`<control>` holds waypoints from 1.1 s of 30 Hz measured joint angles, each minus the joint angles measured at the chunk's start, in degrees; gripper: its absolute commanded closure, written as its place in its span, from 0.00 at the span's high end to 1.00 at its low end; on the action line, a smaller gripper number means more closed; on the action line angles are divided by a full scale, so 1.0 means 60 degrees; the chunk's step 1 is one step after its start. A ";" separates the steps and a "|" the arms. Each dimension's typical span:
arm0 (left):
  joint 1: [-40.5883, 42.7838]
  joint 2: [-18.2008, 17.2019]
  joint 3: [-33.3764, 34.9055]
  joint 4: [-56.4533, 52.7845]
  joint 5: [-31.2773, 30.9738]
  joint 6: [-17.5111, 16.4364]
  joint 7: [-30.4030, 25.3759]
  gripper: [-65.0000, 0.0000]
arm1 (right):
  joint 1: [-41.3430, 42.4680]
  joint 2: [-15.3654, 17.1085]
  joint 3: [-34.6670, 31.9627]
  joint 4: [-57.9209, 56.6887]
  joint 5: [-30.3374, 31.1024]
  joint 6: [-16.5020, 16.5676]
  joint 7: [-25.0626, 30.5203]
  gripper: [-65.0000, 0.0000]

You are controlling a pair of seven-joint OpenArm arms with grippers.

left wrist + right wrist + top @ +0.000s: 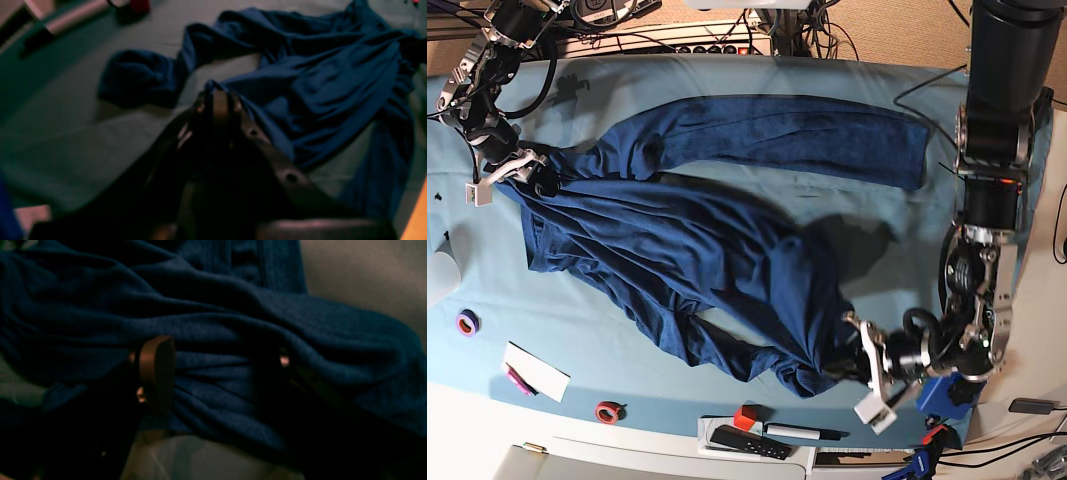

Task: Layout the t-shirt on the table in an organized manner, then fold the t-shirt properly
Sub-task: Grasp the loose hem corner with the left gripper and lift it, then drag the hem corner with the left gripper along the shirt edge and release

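Closed on a bunched fold of the wrinkled dark navy knit t-shirt (320, 86), the left tool (217, 100) pinches it at the garment's near corner. Spread wide, the right tool (220, 370) straddles cloth at the opposite end. One long sleeve stretches along the far side of the teal-draped bench (727, 85).

left arm (993, 120): thick black cylindrical links, grey joint ring, small red light seen | left wrist: black cables looped, blue part and white block seen by left gripper (852, 362) | left jaws: dark, round screw holes seen | right arm (489, 70): slim black links, black cabling | right gripper (519, 170): white bracket, brown-edged dark pads (156, 373)
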 measured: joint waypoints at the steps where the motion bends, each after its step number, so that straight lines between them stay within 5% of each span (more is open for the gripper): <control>1: -0.0066 0.0000 0.0000 0.0000 0.0321 -0.0004 -0.0095 0.00 | -0.0004 0.0000 0.0000 0.0000 0.0000 0.0000 0.0000 0.57; 5: -0.0178 0.0000 0.0000 0.0000 0.1810 0.0007 -0.0823 0.00 | 0.0000 0.0000 0.0000 0.0000 0.0000 0.0000 0.0000 0.57; 10: -0.0200 -0.0004 0.0000 0.0000 0.2783 0.1450 -0.1417 0.00 | 0.0000 0.0004 0.0000 0.0000 0.0000 0.0000 0.0004 0.57; 14: -0.0197 -0.0004 0.0000 0.0000 0.3082 0.1410 -0.1373 0.53 | 0.0000 0.0000 0.0000 0.0000 0.0000 0.0000 0.0004 0.57; 15: -0.0197 -0.0004 0.0000 0.0000 0.3082 0.1450 -0.1308 0.59 | 0.0000 0.0004 0.0000 0.0000 0.0000 0.0000 0.0004 0.57; 21: 0.0066 -0.0109 0.0000 0.0000 0.2732 0.1679 -0.0911 0.59 | 0.0000 0.0004 0.0000 0.0000 0.0000 0.0000 0.0004 0.57; 27: 0.1246 -0.0386 -0.0007 -0.0011 0.1217 0.0933 0.0484 0.52 | 0.0000 0.0000 0.0000 0.0000 0.0004 -0.0004 0.0004 0.57; 33: 0.2827 -0.0335 0.0000 -0.0026 0.1319 0.0670 -0.0674 0.52 | -0.0004 0.0000 0.0000 0.0000 0.0004 0.0000 0.0004 0.57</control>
